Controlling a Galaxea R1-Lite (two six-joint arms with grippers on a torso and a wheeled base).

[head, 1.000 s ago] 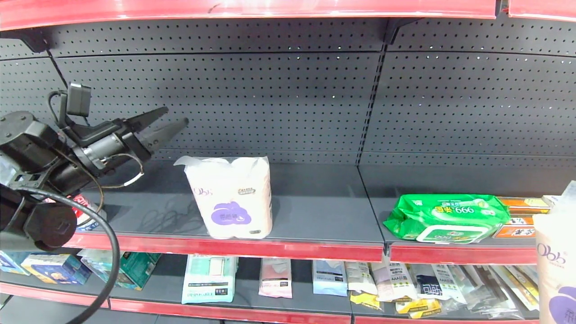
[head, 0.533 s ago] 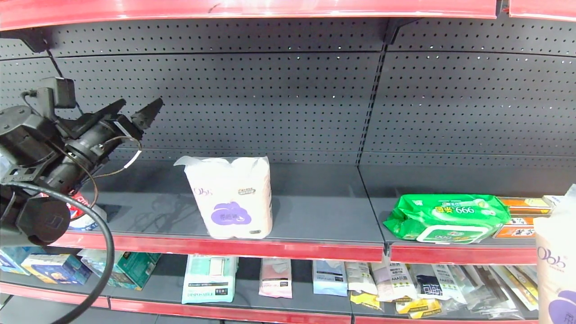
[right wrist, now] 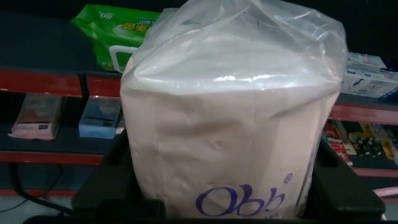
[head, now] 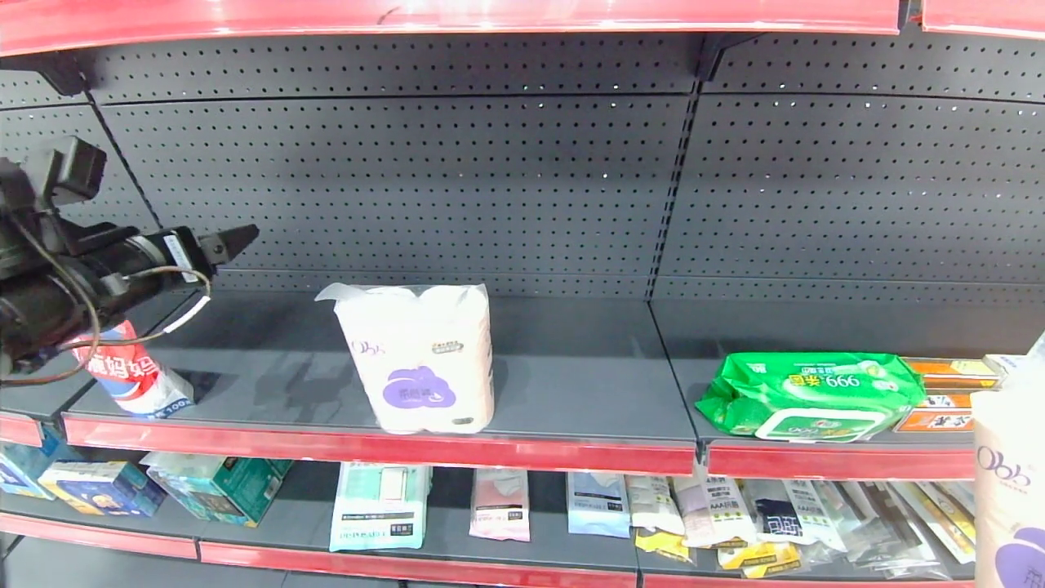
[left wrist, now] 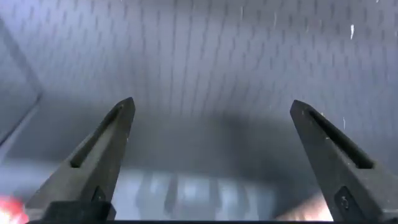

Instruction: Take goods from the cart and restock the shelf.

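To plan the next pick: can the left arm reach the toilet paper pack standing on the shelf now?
Probably yes. The left gripper is open and empty, and the shelf between it and the toilet paper pack lies bare.

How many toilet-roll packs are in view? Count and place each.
2: one toilet-roll pack stands on the shelf, near its front; the other pack sits in the right gripper.

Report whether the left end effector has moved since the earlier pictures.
Yes. The left end effector has drawn back leftward, away from the standing toilet paper pack.
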